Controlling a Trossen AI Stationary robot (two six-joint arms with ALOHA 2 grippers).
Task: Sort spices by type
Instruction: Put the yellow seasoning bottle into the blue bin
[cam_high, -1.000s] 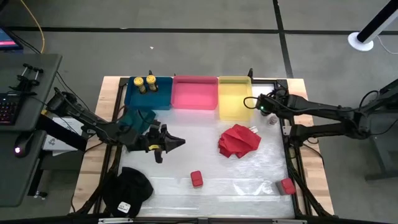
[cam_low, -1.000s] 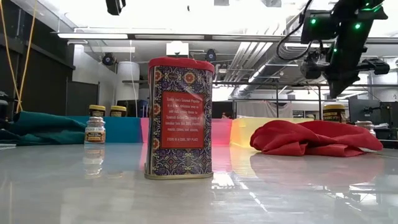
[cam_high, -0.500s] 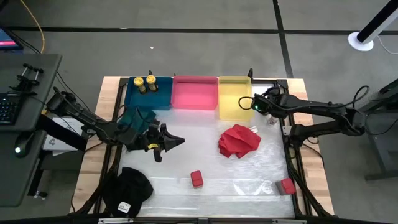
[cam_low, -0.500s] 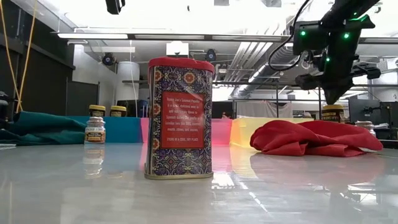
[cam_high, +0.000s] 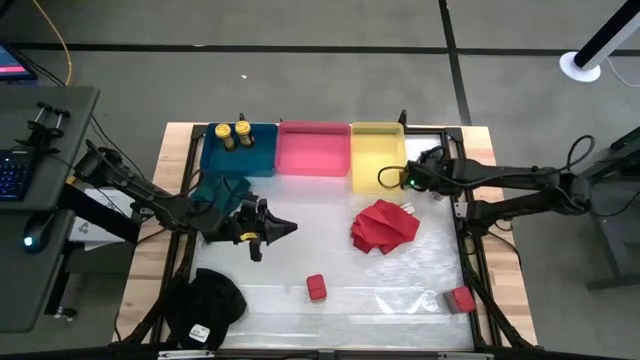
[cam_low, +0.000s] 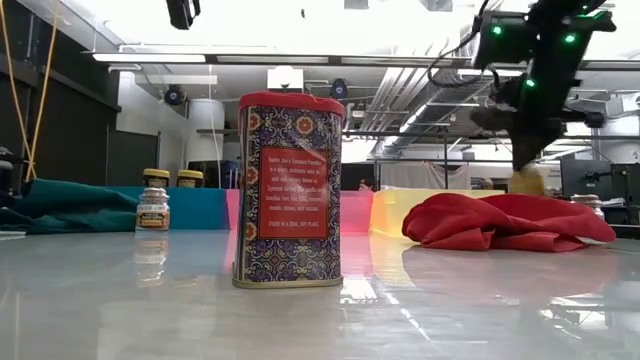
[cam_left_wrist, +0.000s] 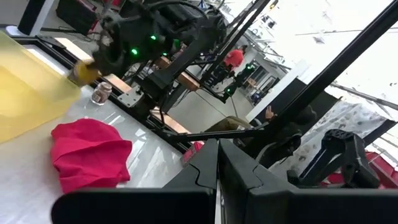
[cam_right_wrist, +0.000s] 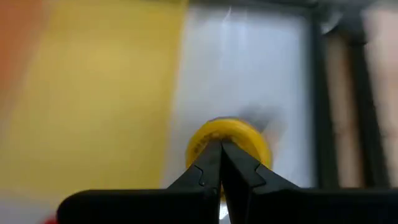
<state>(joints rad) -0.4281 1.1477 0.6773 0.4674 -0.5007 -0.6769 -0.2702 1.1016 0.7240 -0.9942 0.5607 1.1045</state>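
A yellow-lidded jar (cam_right_wrist: 228, 142) sits under my right gripper (cam_high: 404, 181), just right of the yellow bin (cam_high: 372, 165); it shows smeared in the low view (cam_low: 527, 182). The right fingers (cam_right_wrist: 205, 168) are shut, tips over the lid. Two yellow-lidded jars (cam_high: 232, 133) stand in the blue bin (cam_high: 250, 160). Red tins stand upright mid-table (cam_high: 316, 288) (cam_low: 290, 190) and at the near right (cam_high: 461, 298). Another small jar (cam_left_wrist: 99, 93) stands by the right rail, and a small labelled jar (cam_low: 152, 210) at the left. My left gripper (cam_high: 290, 228) waits, shut, over the table's left half. My right gripper points down from above with its shut fingertips at the top of the jar's yellow lid (cam_right_wrist: 249, 140). The fingers themselves cover the meeting point, so I cannot tell whether they press on the lid or only stand just over it.
A pink bin (cam_high: 313, 150) sits between the blue and yellow bins along the far edge. A crumpled red cloth (cam_high: 385, 225) lies right of centre, a teal cloth (cam_high: 215, 190) under the left arm, a black cap (cam_high: 215, 300) at the near left corner.
My right gripper has moved toward the table's left, closer to the yellow bin, and come down a little. The jar under it stood sharp in the earlier low views; now it is smeared and slightly further left.
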